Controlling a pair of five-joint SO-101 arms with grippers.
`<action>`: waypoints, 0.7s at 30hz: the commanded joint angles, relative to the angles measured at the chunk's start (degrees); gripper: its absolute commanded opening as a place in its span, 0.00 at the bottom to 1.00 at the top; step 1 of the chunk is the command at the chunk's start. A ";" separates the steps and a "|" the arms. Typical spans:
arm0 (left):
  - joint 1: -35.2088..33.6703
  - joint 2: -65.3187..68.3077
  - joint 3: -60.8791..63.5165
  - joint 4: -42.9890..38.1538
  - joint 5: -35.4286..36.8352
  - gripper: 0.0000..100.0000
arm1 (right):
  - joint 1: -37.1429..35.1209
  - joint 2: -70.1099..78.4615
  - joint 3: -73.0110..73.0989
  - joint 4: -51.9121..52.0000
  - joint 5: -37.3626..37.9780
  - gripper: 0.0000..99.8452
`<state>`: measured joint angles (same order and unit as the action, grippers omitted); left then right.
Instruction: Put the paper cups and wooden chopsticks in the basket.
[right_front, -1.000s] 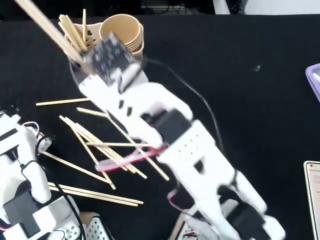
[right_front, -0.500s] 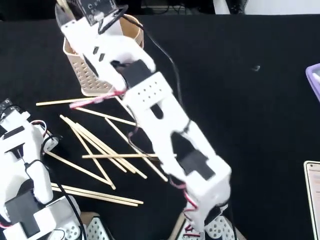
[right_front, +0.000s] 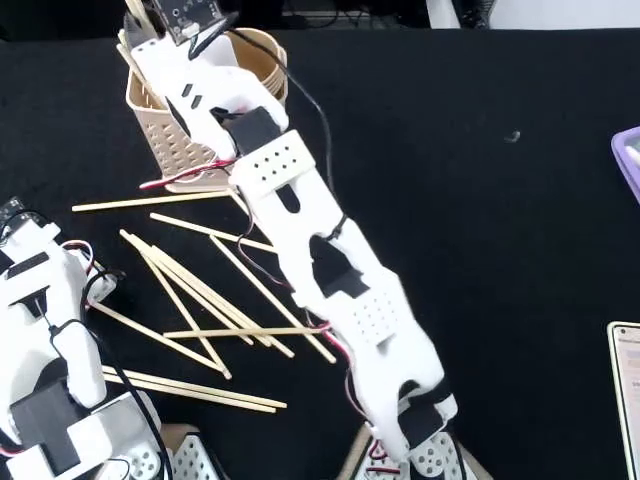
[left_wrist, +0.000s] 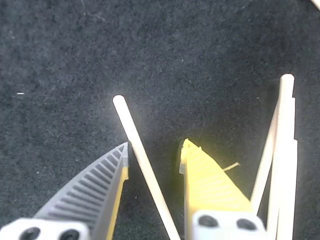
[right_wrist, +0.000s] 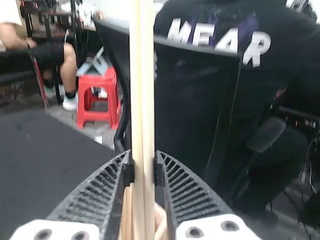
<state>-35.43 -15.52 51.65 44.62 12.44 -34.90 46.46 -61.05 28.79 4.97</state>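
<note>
Wooden chopsticks (right_wrist: 141, 90) stood clamped upright in the right tool (right_wrist: 143, 159) above the basket (right_front: 170, 150), which held paper cups (right_front: 275, 75). Loose chopsticks (right_front: 200, 295) littered the black table (right_front: 480, 200), where the left tool (left_wrist: 154, 146) hung open astride one stick (left_wrist: 136, 142).

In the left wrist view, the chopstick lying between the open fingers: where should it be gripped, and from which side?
Take the chopstick by its shaft just behind the rounded end, from straight above. It lies flat on the black cloth, the open left gripper astride it, and the other sticks lie outside one finger, so closing across it should catch only this one.
</note>
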 joint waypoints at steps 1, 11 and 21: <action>0.66 -0.79 -0.22 -0.53 -0.44 0.18 | 0.97 1.63 -8.22 5.27 -0.26 0.05; 0.57 -0.79 -0.22 -0.53 -0.44 0.18 | 0.88 2.86 -25.10 20.22 -0.26 0.10; 0.40 -0.79 -0.31 -0.53 -0.44 0.18 | -0.44 -4.62 -34.33 60.57 0.18 0.11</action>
<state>-35.43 -15.52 51.65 44.62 12.44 -34.90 48.31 -92.53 72.48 5.14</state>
